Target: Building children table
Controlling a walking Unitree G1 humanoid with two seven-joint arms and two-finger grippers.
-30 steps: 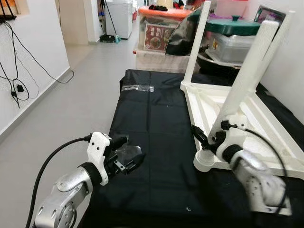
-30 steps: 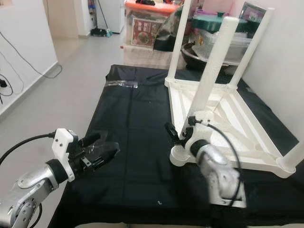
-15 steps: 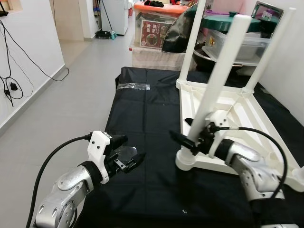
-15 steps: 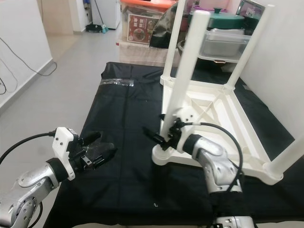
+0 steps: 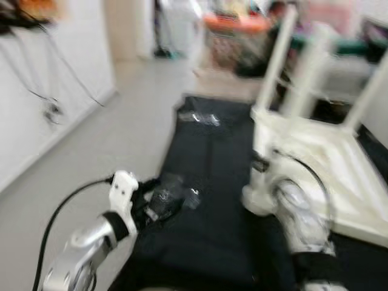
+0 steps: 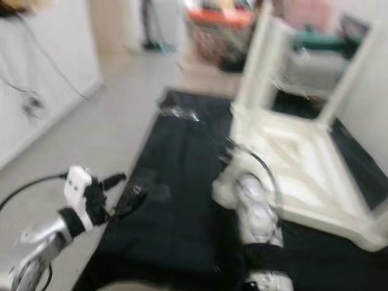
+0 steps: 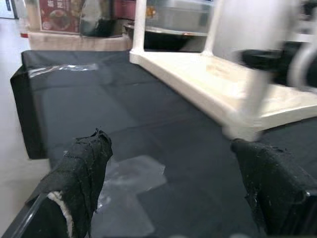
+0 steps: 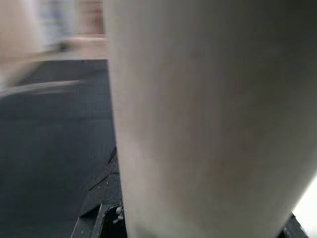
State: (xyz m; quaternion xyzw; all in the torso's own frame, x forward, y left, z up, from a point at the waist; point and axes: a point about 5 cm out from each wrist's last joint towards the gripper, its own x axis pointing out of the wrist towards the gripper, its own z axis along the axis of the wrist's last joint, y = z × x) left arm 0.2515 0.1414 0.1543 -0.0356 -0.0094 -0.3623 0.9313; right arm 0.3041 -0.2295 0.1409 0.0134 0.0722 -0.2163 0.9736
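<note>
The white table lies upside down on a black cloth, legs pointing up, and I place everything else by it. Behind it stand storage boxes, blurred; a strip of clear plastic lies on the cloth near the table's far corner, and a clear plastic bag lies on the cloth well to the table's left. My left gripper hovers just over that bag, its two black fingers spread wide and holding nothing, arm bent in from the cloth's near left edge. My right arm reaches to the table's near left corner, where a white leg stands right against my right wrist camera; the head views are smeared, so I cannot tell whether the right gripper is clamped on that leg or merely beside it.
</note>
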